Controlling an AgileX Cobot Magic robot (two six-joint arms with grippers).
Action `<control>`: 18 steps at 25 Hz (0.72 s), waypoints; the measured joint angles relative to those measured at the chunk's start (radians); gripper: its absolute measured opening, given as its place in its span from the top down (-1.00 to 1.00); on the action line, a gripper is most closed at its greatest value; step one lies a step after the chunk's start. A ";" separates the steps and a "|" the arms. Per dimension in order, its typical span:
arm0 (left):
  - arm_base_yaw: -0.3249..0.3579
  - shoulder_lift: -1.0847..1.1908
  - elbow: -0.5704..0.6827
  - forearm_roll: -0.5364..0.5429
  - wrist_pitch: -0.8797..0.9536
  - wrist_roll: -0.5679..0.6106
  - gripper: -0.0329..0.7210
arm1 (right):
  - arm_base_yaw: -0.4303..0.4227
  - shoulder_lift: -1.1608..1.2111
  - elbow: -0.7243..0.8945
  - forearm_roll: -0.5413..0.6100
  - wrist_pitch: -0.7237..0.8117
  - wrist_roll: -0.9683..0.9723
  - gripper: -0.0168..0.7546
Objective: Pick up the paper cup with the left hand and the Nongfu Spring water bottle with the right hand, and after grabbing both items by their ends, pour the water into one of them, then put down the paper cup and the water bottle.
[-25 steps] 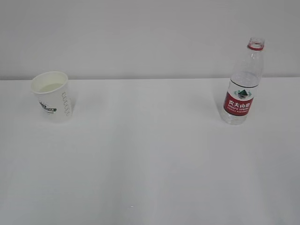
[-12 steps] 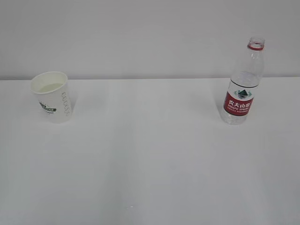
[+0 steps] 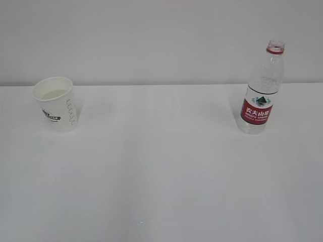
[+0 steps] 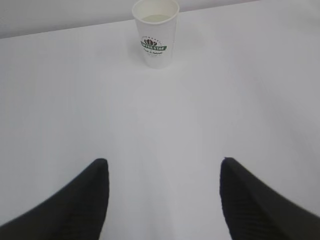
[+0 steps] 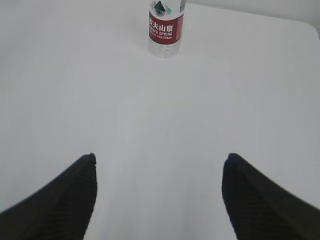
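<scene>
The white paper cup [image 3: 55, 104] stands upright at the table's back left, its green-black logo facing forward; the left wrist view shows the paper cup [image 4: 155, 32] far ahead. My left gripper [image 4: 164, 162] is open, well short of it, nothing between its fingers. The Nongfu Spring water bottle [image 3: 261, 91], clear with a red label and no cap, stands upright at the back right. In the right wrist view only the lower part of the bottle [image 5: 165, 27] shows, far ahead of my open, empty right gripper [image 5: 160, 157]. Neither arm appears in the exterior view. A pale pool of water [image 3: 53, 94] lies inside the cup.
The white table [image 3: 161, 166] runs back to a pale wall [image 3: 151, 35]. Its right corner edge [image 5: 312, 30] shows beyond the bottle in the right wrist view.
The cup stood upright a second ago and still does. The bottle has not moved.
</scene>
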 joint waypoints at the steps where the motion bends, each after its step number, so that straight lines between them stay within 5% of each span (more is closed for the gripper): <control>1: 0.000 0.000 0.000 0.003 0.000 0.000 -0.43 | 0.000 -0.007 0.000 0.000 0.000 0.000 -0.57; 18: 0.000 0.000 0.000 0.041 0.002 0.000 -0.42 | 0.000 -0.027 0.000 0.000 0.002 -0.001 -0.57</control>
